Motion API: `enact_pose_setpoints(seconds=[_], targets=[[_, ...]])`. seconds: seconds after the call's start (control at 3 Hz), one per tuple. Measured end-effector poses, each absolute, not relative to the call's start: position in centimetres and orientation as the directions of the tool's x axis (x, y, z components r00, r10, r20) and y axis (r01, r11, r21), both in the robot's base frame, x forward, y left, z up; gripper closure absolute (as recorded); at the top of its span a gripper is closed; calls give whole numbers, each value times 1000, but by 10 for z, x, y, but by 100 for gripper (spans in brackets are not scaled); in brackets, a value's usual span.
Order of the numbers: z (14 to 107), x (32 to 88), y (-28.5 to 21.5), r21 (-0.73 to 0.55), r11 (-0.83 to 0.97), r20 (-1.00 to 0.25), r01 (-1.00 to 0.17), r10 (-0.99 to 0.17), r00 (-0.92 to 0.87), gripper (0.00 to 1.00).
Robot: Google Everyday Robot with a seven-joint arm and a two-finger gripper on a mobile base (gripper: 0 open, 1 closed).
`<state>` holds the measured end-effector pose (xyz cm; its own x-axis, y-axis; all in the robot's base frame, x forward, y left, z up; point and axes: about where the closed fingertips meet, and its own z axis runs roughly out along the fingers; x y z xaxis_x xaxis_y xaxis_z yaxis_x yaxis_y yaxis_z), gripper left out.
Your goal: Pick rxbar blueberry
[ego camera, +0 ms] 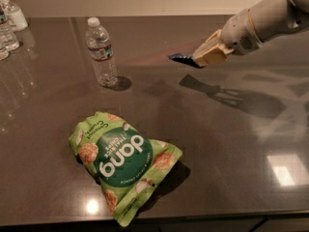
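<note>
The rxbar blueberry [181, 58] is a small flat dark navy wrapper, held in the air above the dark table [217, 144] at the upper right of the camera view. My gripper [202, 57] is shut on its right end, with the bar sticking out to the left. The arm reaches in from the upper right corner. The shadow of the gripper and bar lies on the table below and to the right.
A large green "dang" chip bag [123, 162] lies at the front centre. A clear water bottle [101, 52] stands upright at the back left. More bottles [9, 25] stand at the far left edge. The table's front edge runs along the bottom.
</note>
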<state>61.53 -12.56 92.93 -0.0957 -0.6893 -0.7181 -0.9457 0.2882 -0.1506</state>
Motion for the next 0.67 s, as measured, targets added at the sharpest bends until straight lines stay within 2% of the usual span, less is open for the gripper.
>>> enact_pose_setpoints(seconds=[0.33, 0.67], targets=[[986, 612, -125, -204, 275, -749, -940, -662, -31, 100], [986, 612, -125, -204, 275, -749, -940, -662, -31, 100]])
